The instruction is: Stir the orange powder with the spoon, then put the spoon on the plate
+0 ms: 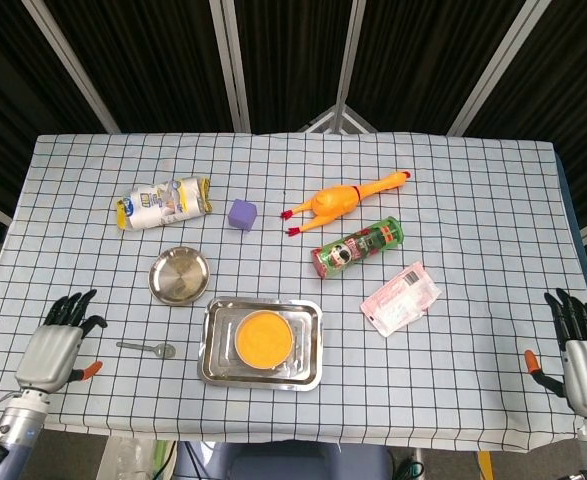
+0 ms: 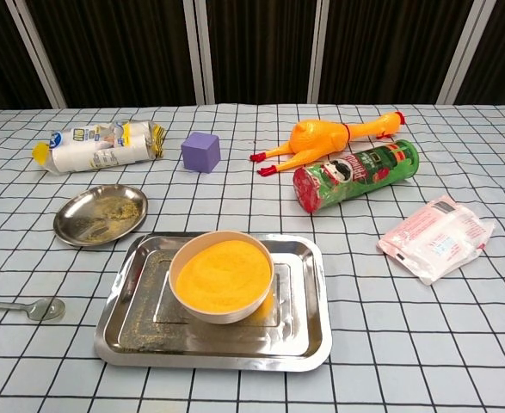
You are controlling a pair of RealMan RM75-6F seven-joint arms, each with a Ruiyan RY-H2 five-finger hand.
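Observation:
A white bowl of orange powder sits in a steel tray near the table's front. A metal spoon lies flat on the cloth left of the tray. The round steel plate lies behind the spoon, left of the tray's far corner. My left hand hovers at the front left, fingers spread, a short way left of the spoon and holding nothing. My right hand stays at the front right edge, fingers apart and empty. Neither hand shows in the chest view.
Behind the plate lie a white and yellow packet and a purple cube. A rubber chicken, a green can on its side and a pink and white sachet lie at the right.

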